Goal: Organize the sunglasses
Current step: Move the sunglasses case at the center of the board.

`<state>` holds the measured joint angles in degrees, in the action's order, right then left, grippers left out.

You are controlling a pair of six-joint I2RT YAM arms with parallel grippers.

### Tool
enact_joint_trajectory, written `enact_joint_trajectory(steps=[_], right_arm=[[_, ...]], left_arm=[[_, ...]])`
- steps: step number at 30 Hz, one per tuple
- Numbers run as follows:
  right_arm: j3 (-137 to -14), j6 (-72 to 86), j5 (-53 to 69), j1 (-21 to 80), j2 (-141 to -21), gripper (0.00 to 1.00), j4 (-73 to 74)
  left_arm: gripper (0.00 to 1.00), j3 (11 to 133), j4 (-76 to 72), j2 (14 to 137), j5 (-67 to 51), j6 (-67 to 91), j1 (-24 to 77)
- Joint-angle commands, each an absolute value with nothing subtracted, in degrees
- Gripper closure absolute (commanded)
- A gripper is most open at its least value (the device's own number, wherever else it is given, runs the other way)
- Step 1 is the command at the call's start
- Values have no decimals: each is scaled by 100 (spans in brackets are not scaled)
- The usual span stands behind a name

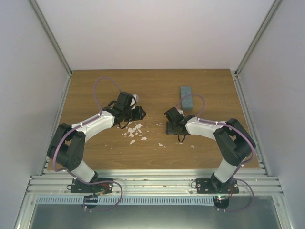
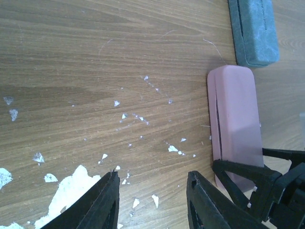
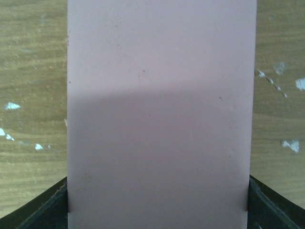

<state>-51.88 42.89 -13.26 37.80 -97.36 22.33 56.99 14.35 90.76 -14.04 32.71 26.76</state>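
Left gripper [image 2: 152, 180] jaws part-spread, nothing between, low over white flakes [image 2: 71, 188]. Right gripper [image 1: 174, 120] jaws pinch the pink case [image 2: 236, 119] on both long edges; blue case [image 2: 255, 28] lies just beyond, apart. Far table [image 1: 152, 81] bare; sunglasses can't be made out.

I work in a robot lab booth. White walls [image 1: 152, 28] close in a wooden table [image 1: 152, 83], and my two arms are bolted to metal rails [image 1: 152, 183] at its near edge.
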Motion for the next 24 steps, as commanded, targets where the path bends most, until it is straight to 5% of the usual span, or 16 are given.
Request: enact_joint_trajectory(steps=[1, 24], right_arm=[[-5565, 3772, -1382, 3611, -9999, 40, 1822], [-8024, 2339, -562, 2681, -12066, 31, 1925]], left_arm=[[59, 5852, 1288, 9042, -1641, 3122, 2628], [52, 5626, 1419, 8596, -1636, 3271, 2626]])
